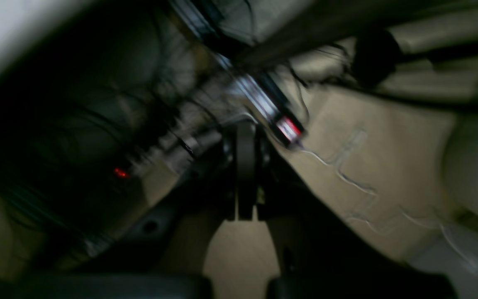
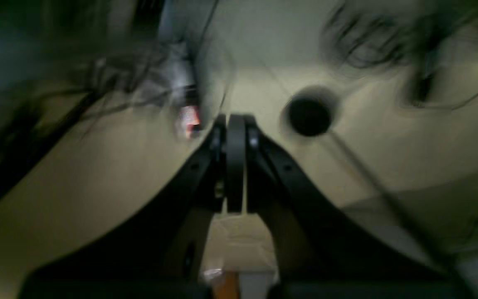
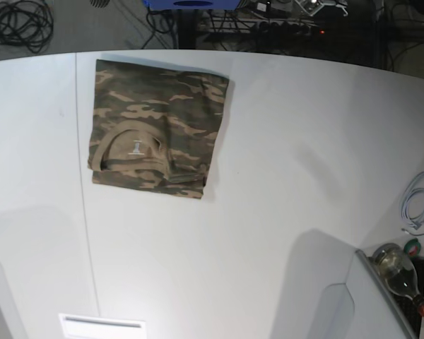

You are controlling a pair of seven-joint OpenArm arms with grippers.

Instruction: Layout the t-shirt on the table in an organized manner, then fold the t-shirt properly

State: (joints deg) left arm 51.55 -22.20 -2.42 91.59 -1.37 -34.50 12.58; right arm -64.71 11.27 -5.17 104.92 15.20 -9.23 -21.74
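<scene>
Two hands are mine, and both are clenched on nothing. My left hand (image 1: 245, 174) shows in its wrist view with the dark fingers (image 1: 245, 166) pressed flat together, no cloth between them; behind it is only blur, with dark cables, a red light and a pale floor. My right hand (image 2: 235, 166) is the same in its own wrist view, fingers (image 2: 235, 158) shut against each other and empty, with a smeared pale surface and a dark round spot beyond. Neither hand touches the shirt, and neither appears in the base view.

One t-shirt (image 3: 159, 127) lies on the desk (image 3: 290, 176), in the far left part of the base view, just right of the thin seam line that runs down the white top. It is folded into a compact, roughly square packet, lying flat, with fairly straight edges and a slight tilt. The camouflage print is olive, brown and tan. The tan ribbed collar (image 3: 131, 145) faces up near the packet's near-left part, and a small pale mark sits inside the neck.

One coil of pale cable (image 3: 418, 205) lies at the desk's right edge, well apart from the shirt. One bottle (image 3: 399, 272) lies off the near right corner.
</scene>
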